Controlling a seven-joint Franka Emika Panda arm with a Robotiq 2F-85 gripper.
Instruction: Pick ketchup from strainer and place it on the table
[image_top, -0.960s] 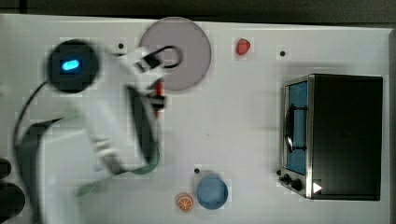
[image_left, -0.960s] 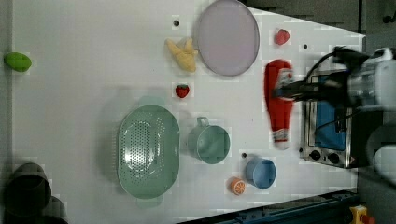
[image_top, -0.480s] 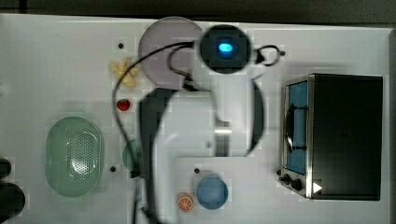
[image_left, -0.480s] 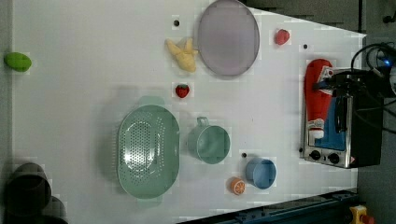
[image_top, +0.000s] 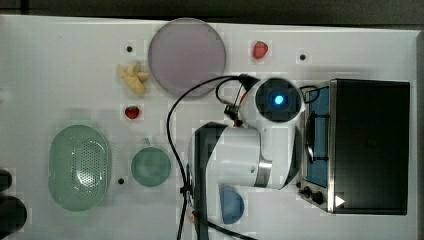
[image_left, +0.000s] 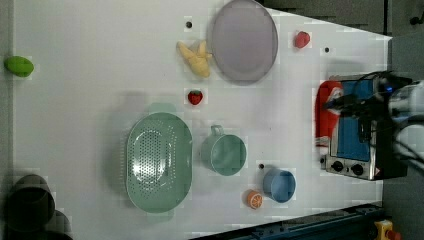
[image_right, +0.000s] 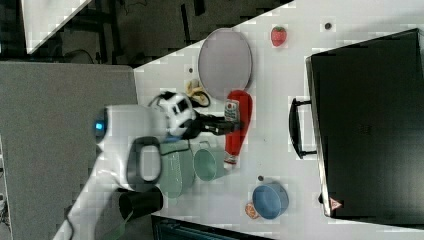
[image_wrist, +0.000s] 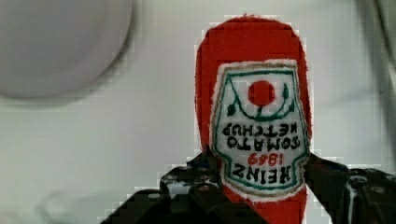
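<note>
The gripper (image_wrist: 254, 186) was clamped on the ketchup (image_wrist: 254, 112), one black finger (image_wrist: 196, 179) pressed against each side of the bottle across the lower end of its white label, so the jaws stood roughly half open, at the width of the bottle. In the right view the gripper (image_right: 225, 125) reached down from the white arm (image_right: 135, 135) and gripped the ketchup (image_right: 239, 127) near its label, with the bottle held lengthwise beside the black toaster oven (image_right: 370, 120), between the oven's handle and the green cup (image_right: 207, 162). In the left view the ketchup (image_left: 325, 112) appeared right against the glass front of the toaster oven (image_left: 357, 130), with the gripper (image_left: 345, 102) over it; the bottle hung well above the table (image_left: 100, 75). The strainer (image_left: 159, 161) stood well away from the toaster oven, on the far side of the green cup (image_left: 226, 154), with nothing in it. The grey plate (image_wrist: 56, 42) lay near the bottle's broad end.
</note>
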